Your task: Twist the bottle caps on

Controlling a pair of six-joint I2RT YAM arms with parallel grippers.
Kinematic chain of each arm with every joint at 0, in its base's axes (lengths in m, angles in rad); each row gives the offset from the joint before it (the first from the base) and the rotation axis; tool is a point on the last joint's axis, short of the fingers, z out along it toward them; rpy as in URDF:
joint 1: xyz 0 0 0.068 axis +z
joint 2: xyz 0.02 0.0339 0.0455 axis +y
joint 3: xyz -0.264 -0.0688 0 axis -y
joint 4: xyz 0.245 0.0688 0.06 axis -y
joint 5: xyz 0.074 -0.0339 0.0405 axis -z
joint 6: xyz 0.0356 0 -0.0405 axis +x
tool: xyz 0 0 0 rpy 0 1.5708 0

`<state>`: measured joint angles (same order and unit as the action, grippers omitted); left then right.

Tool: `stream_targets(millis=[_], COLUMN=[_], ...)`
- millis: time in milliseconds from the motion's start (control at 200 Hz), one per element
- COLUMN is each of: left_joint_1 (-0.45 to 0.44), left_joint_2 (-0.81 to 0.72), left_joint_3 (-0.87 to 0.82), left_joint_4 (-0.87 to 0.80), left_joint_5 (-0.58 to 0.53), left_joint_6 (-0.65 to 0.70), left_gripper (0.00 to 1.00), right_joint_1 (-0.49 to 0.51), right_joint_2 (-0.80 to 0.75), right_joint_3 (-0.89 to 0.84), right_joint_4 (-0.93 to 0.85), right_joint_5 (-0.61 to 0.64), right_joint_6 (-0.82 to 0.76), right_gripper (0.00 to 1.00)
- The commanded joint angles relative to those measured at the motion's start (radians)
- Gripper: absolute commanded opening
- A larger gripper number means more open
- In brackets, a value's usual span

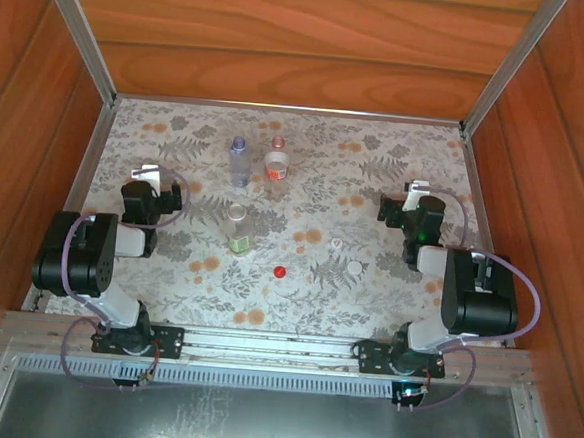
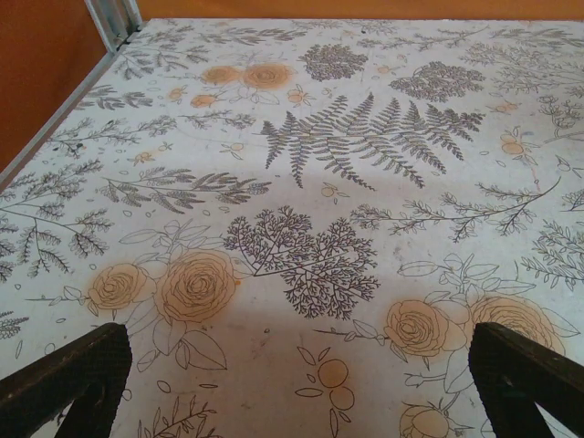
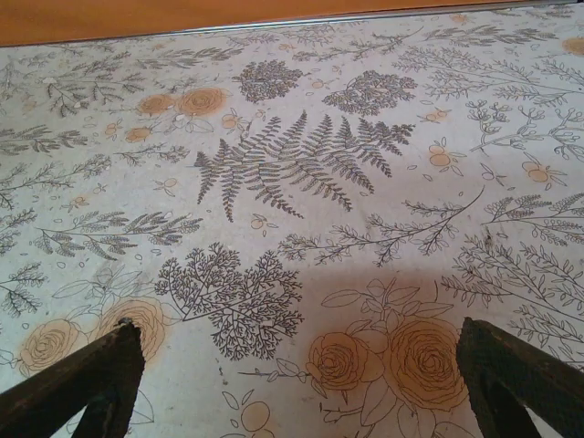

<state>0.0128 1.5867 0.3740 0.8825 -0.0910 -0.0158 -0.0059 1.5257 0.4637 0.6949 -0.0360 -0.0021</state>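
Wood-panelled walls [image 1: 285,38] box this cell in on three sides, and thin metal rails [image 1: 280,108] trim the surface [image 1: 395,176] at its left, far and right edges. The surface is flat, under a pale sheet printed with grey ferns and orange roses. The left arm [image 1: 79,254] sits folded by the left rail and the right arm [image 1: 477,292] by the right one, so a wide lane lies open down the middle.

The left jaws are spread wide, with dark fingers [image 2: 64,383] at the bottom corners of the wrist view, bare print between them, holding nothing. The right jaws are wide too, fingers [image 3: 82,383] apart over the print, and empty.

Now the bottles, clear plastic and all upright. The blue bottle [image 1: 239,160] and red-label bottle [image 1: 277,163] stand just beside each other toward the far middle. The green-label bottle [image 1: 237,230] is nearer, at centre.

The caps, small round discs, lie loose. The red cap [image 1: 280,271] is nearest the bases, while the white cap [image 1: 355,268] and pale cap [image 1: 336,243] lie right of centre, all apart from the bottles.
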Motion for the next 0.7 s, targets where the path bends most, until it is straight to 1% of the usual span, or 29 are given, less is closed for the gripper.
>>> stream_targets(millis=[0,315,405,490,695], left_joint_1=[0.004,0.002,0.002,0.002,0.003], left_joint_2=[-0.011,-0.009,-0.01,-0.01,-0.011], left_joint_3=[0.02,0.02,0.019,0.019,0.02], left_joint_4=[0.009,0.01,0.009,0.009,0.009], left_joint_5=[0.014,0.014,0.014,0.014,0.013], left_joint_6=[0.002,0.001,0.001,0.001,0.001], left_gripper=[1.0,1.0,1.0,1.0,1.0], right_joint_1=[0.008,0.007,0.007,0.008,0.007], right_joint_2=[0.008,0.007,0.007,0.008,0.005], right_joint_3=[0.016,0.017,0.016,0.016,0.016], right_joint_4=[0.003,0.003,0.004,0.003,0.003], right_joint_5=[-0.015,-0.015,-0.016,-0.016,-0.015], right_joint_6=[-0.01,-0.01,-0.01,-0.01,-0.01], right_gripper=[0.94,0.94,0.96,1.0,1.0])
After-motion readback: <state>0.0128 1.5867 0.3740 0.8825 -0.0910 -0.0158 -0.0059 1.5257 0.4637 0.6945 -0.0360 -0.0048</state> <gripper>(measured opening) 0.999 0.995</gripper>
